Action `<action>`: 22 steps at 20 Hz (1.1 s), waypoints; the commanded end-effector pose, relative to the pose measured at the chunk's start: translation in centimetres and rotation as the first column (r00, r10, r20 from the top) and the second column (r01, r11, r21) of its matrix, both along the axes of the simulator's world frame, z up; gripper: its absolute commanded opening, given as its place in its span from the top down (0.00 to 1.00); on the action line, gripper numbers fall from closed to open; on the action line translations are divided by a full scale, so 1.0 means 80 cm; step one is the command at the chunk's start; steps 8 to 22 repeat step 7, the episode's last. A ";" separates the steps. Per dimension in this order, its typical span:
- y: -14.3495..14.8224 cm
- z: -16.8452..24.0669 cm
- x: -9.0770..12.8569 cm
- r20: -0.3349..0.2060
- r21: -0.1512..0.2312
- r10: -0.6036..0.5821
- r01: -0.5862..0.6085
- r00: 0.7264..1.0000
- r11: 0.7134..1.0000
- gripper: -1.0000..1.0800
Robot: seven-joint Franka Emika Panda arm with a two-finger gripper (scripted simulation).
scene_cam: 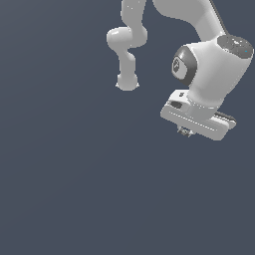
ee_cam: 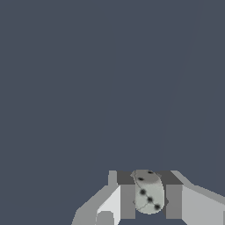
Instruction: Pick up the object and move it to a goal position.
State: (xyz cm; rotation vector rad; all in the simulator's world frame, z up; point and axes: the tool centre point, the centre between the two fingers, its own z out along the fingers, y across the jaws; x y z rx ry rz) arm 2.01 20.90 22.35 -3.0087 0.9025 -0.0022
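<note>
One small object (ee_cam: 148,193), pale grey, rounded and dotted with dark pips like a die, sits pinched between the two finger pads (ee_cam: 128,201) of the gripper (ee_cam: 150,201) in the wrist view, held clear above the bare dark floor (scene_cam: 74,189); in the exterior view only a speck (scene_cam: 185,132) under the white hand. Probably light, rigid and smooth-sided, so likely to twist or slip if squeezed off-centre. Best taken squarely across its middle, as gripped here, with steady moderate pressure.
</note>
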 end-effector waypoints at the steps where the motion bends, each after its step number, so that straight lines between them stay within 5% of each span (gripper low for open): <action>1: 0.009 0.009 0.001 -0.001 -0.001 -0.001 0.001 1.000 1.000 1.00; 22: 0.016 0.015 0.004 -0.001 0.000 -0.001 0.001 1.000 1.000 1.00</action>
